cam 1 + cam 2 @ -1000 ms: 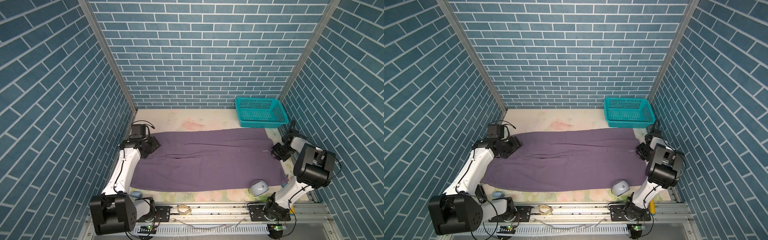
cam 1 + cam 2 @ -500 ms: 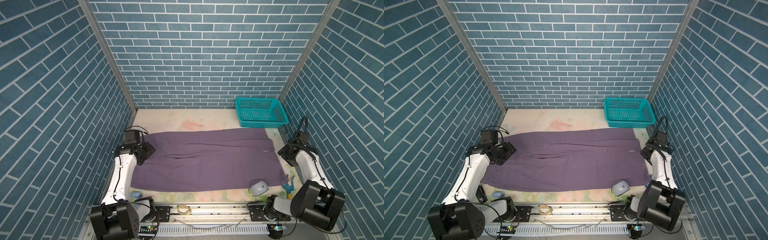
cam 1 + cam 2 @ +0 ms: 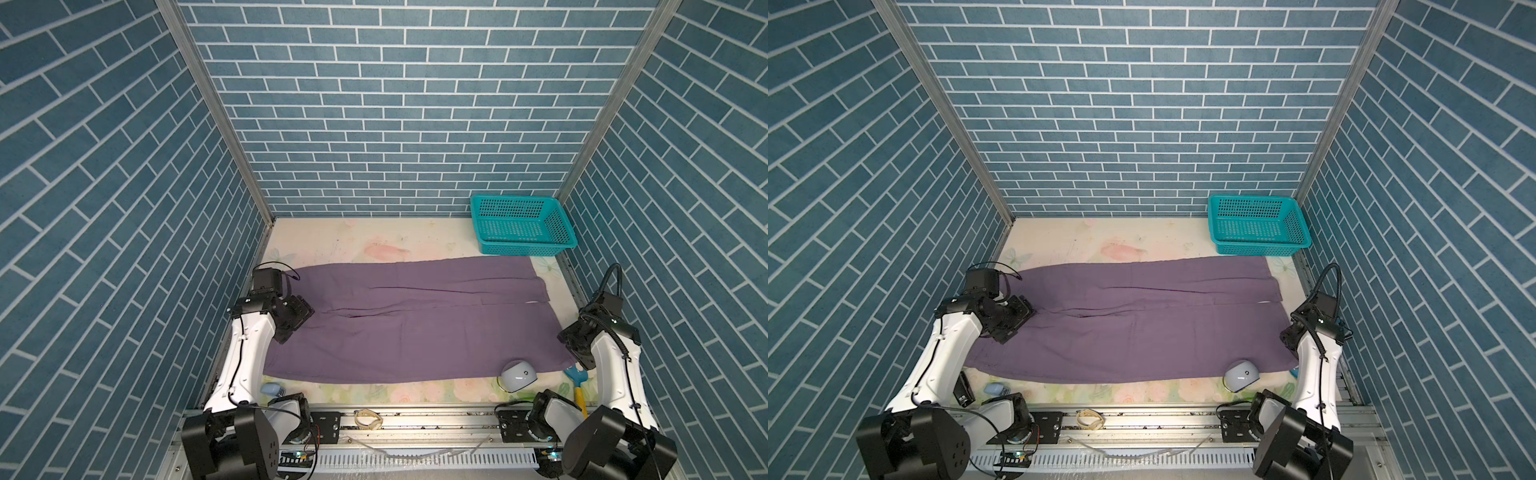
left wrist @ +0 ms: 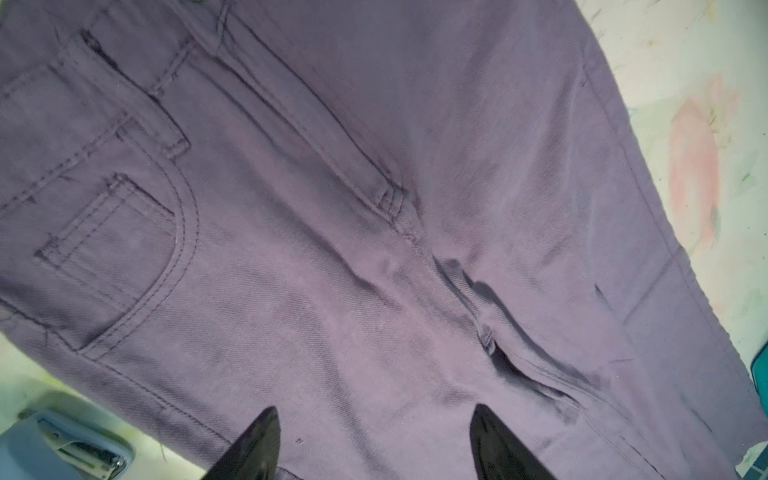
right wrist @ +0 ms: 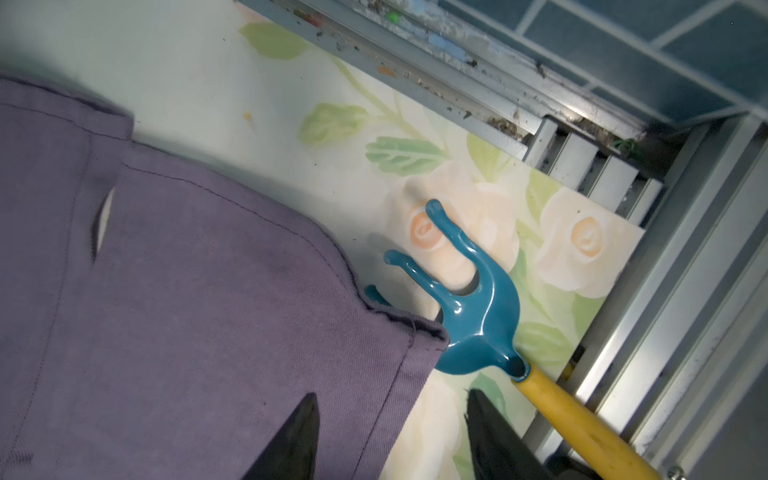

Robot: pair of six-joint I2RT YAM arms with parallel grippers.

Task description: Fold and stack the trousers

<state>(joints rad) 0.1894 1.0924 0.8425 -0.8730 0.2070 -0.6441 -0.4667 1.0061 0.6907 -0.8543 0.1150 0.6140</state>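
the trousers [image 3: 415,328] lie spread flat on the table [image 3: 374,245] and cover most of its width in both top views. the waist is at the left end and the two hems at the right end. the legs run side by side, one far and one near, with a long crease line between them. the left wrist view shows the fly, a belt loop, a curved front pocket with a small coin pocket inside it, and a few wrinkles at the crotch.

the left pincer [image 4: 372,436] hangs over the cloth by the crotch. its two dark fingertips are spread wide, with only flat fabric showing between them. i cannot tell whether the tips touch the cloth.

the right pincer [image 5: 390,415] is at the hem end, also spread and gripping nothing. one fingertip is over the near leg's hem. the other is over bare table, next to the yellow handle of a teal rake [image 5: 478,316]. the rake lies just beside the hem corner, and one of its prongs is tucked under the cloth edge.

a pale grey mouse [image 3: 517,375] sits at the near edge of the trousers, toward the right end. a pale blue stapler [image 3: 272,389] lies just off the near corner of the waist. a teal basket [image 3: 523,248] stands in the far right corner, just beyond the far leg's hem.
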